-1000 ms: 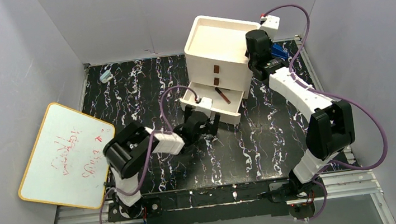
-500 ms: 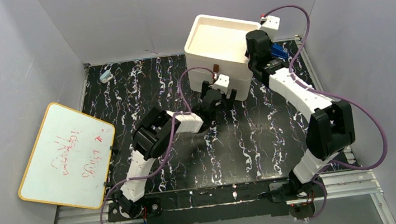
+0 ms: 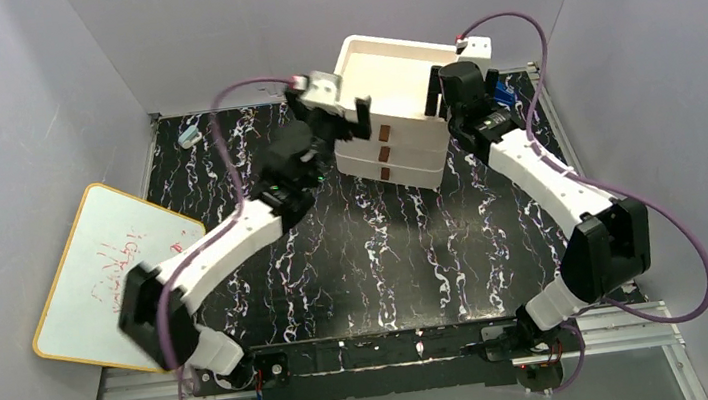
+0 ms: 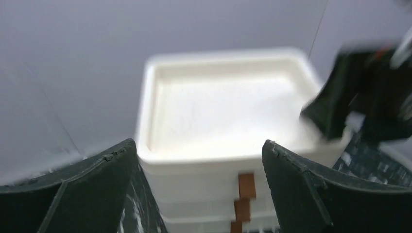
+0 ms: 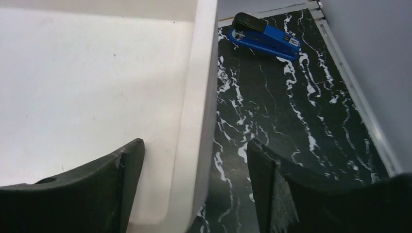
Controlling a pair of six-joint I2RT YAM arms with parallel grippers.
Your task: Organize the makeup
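The left claw (image 3: 341,118) is hovering at the front-left corner of the white drawer box (image 3: 394,70), which is standing at the back of the surface (image 3: 405,244). The right claw (image 3: 447,97) is sitting at the box's right rim.

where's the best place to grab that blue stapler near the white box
Pinch the blue-and-black stapler across its narrow width near mid-length, coming straight down from above: it lies flat on the black marbled table, long sides exposed, clear of the white drawer box.

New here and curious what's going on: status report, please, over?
Left end effector open, by the drawer box. Right end effector open, astride its rim. Drawers shut, no makeup in view. Nothing in the way.
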